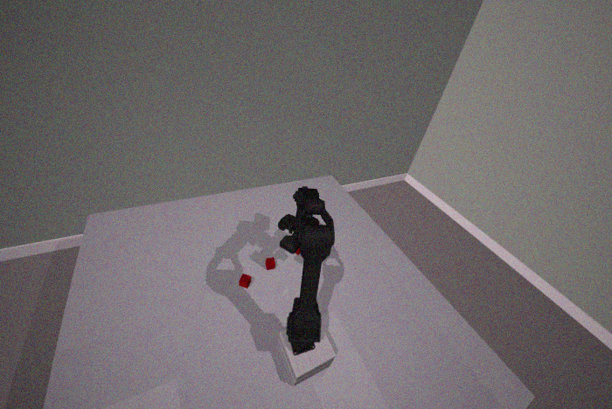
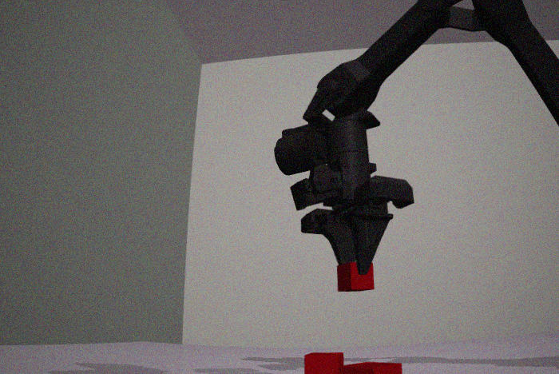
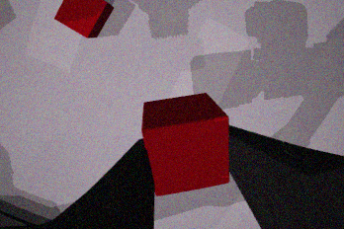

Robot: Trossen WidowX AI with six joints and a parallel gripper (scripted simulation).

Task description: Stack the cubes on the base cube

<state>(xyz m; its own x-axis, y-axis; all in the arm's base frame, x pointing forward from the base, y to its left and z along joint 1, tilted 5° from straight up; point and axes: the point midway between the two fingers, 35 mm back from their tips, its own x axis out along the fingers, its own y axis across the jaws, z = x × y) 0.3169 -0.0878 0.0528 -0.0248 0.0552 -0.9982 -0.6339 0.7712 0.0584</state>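
Observation:
My gripper [image 2: 354, 268] [image 3: 184, 140] points down, shut on a red cube [image 1: 297, 251] [image 2: 355, 282] [image 3: 192, 160]. The cube is in the air, well above the table, and looks about level. In the top view the arm hides most of it and the fingertips. Two more red cubes stand apart on the table: one cube [image 1: 269, 263] nearer the gripper, another cube [image 1: 245, 280] farther left and nearer the front. At the bottom edge of the exterior view show a left cube [image 2: 323, 364] and a right cube [image 2: 384, 368], both cut off. The wrist view shows one table cube [image 3: 81, 11] at upper left. I cannot tell which is the base.
The pale table [image 1: 163, 246] carries the arm's white mount [image 1: 314, 362] near its front. The arm's shadows fall across the table around the cubes. Walls stand behind and to the right of the table.

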